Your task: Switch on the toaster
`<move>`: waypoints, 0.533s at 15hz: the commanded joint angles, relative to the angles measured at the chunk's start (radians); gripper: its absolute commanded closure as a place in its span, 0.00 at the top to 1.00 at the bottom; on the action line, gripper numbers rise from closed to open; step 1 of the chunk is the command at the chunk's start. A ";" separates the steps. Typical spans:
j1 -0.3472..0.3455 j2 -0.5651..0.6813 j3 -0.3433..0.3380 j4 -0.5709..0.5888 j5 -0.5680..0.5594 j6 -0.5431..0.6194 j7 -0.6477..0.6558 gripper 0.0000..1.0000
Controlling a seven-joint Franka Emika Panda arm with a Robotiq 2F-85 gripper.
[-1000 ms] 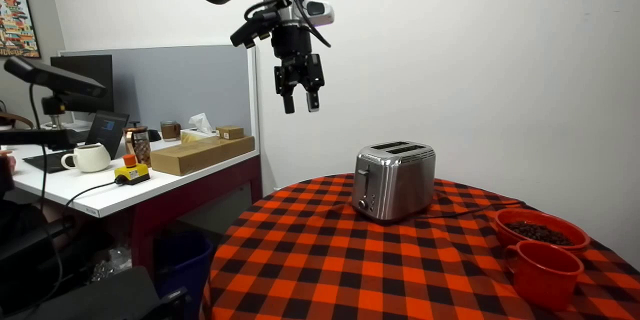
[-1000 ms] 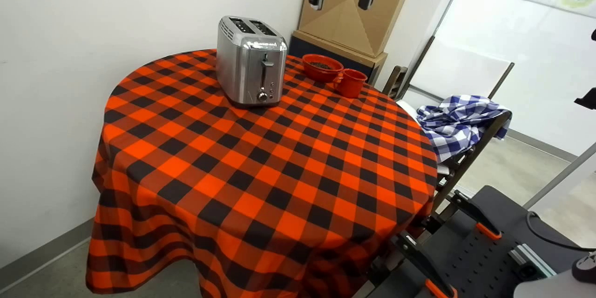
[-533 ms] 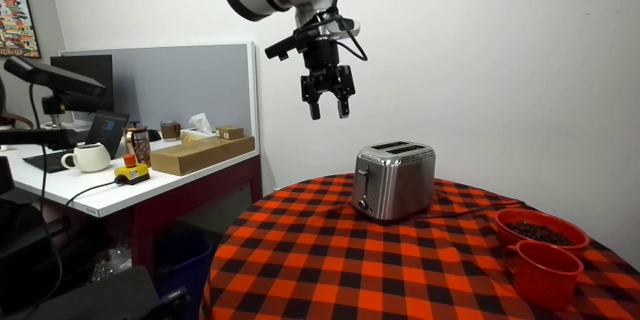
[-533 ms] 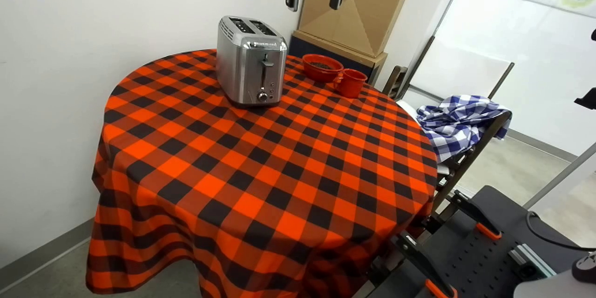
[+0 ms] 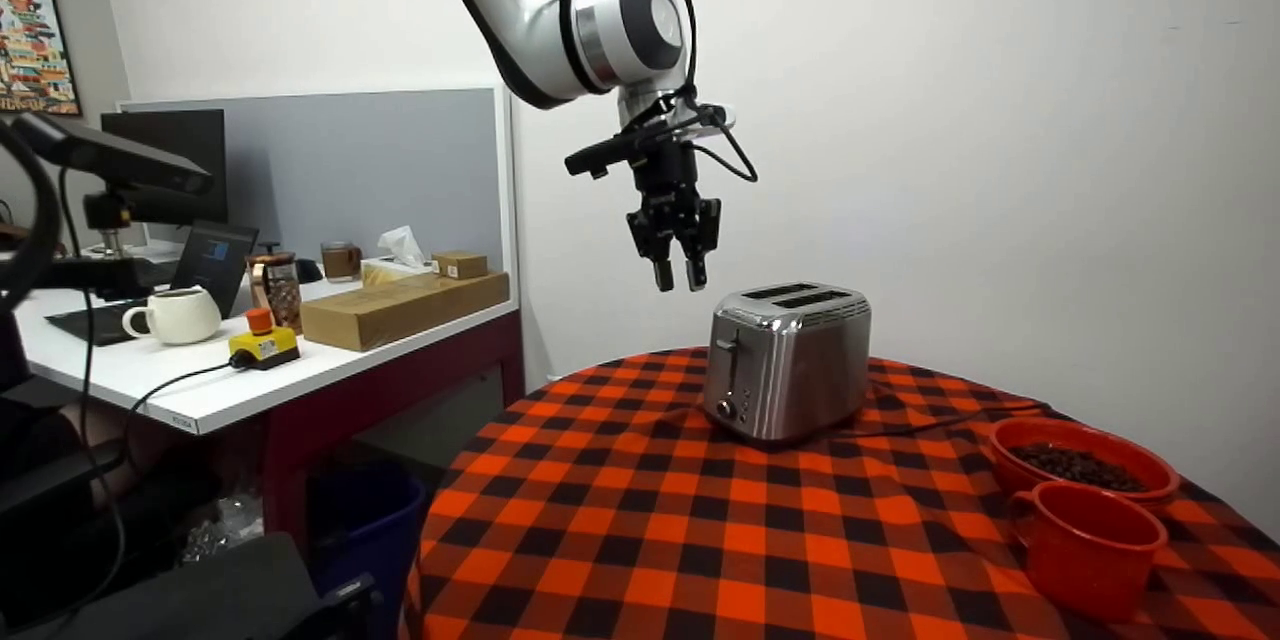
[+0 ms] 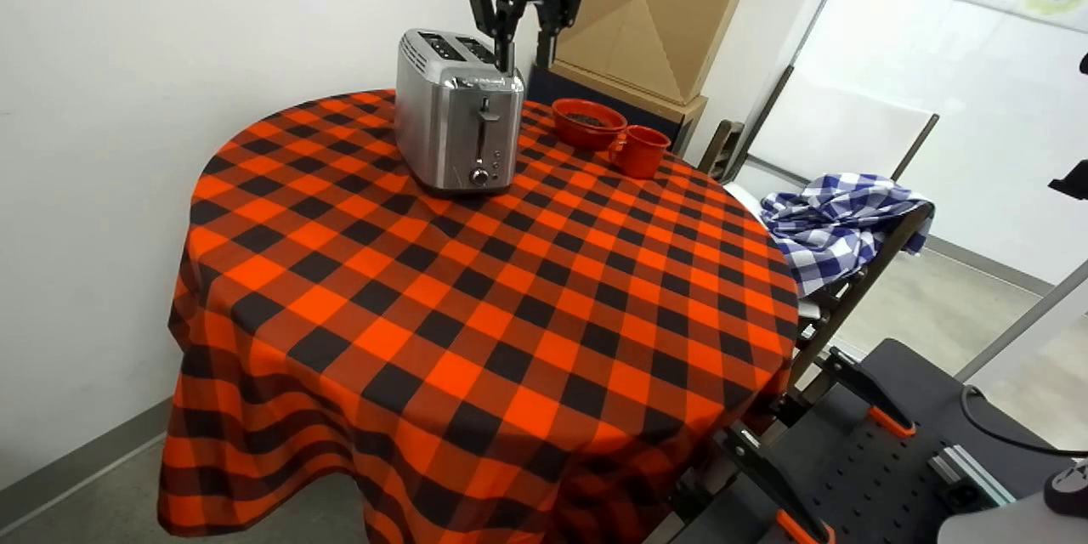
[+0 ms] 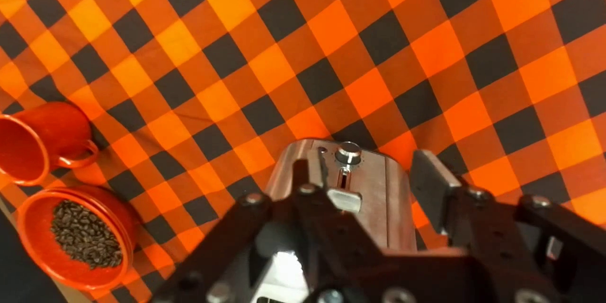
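Jaws: wide, with a clear gap between the two sides; pointing down, apart from the toaster (image 5: 790, 365), higher than its top and just off its lever end.
Arm (image 5: 620, 30): white with dark bands, bent at a joint, reaching down from above.
Toaster: upright on the tabletop (image 6: 476, 297); brushed silver, two slots on top, dark base. In the wrist view its control end shows beneath the jaws.
Lever (image 6: 488, 115): near the top of its track.
Dial (image 7: 349, 153): at the foot of the same end; setting too small to read.
Cloth (image 6: 501, 357): red and black check, covering the tabletop and hanging in folds past the edge.
Cord (image 5: 905, 432): dark, lying on the cloth beside the toaster.
Bowl (image 7: 37, 232): red, on the tabletop, well apart from the toaster, a second rim showing under the first; holds dark beans (image 7: 85, 234).
Mug (image 5: 1095, 565): red, upright on the tabletop, just beside the bowl.
Large cardboard (image 6: 633, 25): standing beyond the bowl in an exterior view.
Desk (image 5: 120, 370): white, away from the tabletop; it bears a long carton (image 5: 405, 310), a white cup (image 5: 180, 318) and a yellow box (image 5: 264, 348) topped with a red button (image 5: 259, 320).
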 commanded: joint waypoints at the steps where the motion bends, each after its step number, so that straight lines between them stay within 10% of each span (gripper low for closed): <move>1: 0.048 0.095 -0.048 0.077 -0.024 0.079 0.038 0.21; 4: 0.078 0.142 -0.088 0.089 -0.045 0.185 0.058 0.01; 8: 0.117 0.191 -0.150 0.101 -0.091 0.276 0.086 0.00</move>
